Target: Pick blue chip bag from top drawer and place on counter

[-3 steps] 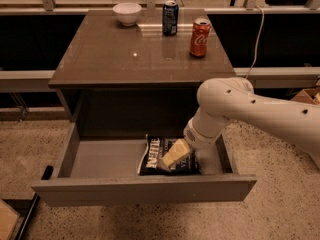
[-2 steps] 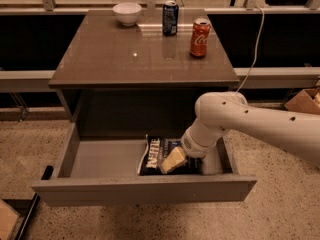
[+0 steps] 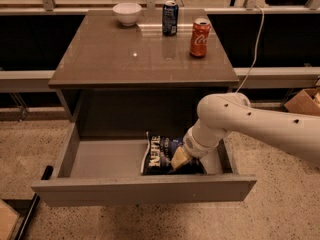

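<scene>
The top drawer (image 3: pixel 100 159) is pulled open below the counter (image 3: pixel 125 54). The blue chip bag (image 3: pixel 159 153), dark navy with white lettering, lies on the drawer floor right of the middle, near the front panel. My white arm comes in from the right and reaches down into the drawer. My gripper (image 3: pixel 181 159) is down on the right part of the bag, touching it. The bag's right side is hidden behind the gripper.
On the counter stand a white bowl (image 3: pixel 126 13) at the back left, a dark blue soda can (image 3: pixel 170 18) at the back middle and a red soda can (image 3: pixel 200 37) to its right. A cardboard box (image 3: pixel 304 101) sits on the floor at the right.
My arm has lowered and the gripper has sunk onto the bag. The bag has shifted slightly to the right.
</scene>
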### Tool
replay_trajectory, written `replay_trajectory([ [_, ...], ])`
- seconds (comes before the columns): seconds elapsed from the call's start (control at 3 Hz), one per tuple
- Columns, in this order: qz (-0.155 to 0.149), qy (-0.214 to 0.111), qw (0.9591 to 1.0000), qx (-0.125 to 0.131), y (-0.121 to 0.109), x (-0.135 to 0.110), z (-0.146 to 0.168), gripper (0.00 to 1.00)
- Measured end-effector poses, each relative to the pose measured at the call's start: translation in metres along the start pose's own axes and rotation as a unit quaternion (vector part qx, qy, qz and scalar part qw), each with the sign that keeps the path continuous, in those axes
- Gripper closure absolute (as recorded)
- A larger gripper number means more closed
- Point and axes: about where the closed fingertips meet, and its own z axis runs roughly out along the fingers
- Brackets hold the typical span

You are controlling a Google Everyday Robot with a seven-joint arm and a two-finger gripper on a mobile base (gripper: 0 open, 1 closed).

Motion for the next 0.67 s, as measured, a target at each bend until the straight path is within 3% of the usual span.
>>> replay_trajectory([
  [0.33, -0.01, -0.011, 0.9999, 0.008, 0.001, -0.003, -0.016, 0.9],
  [0.67, -0.02, -0.015, 0.9996, 0.01, 0.003, -0.006, -0.031, 1.0],
])
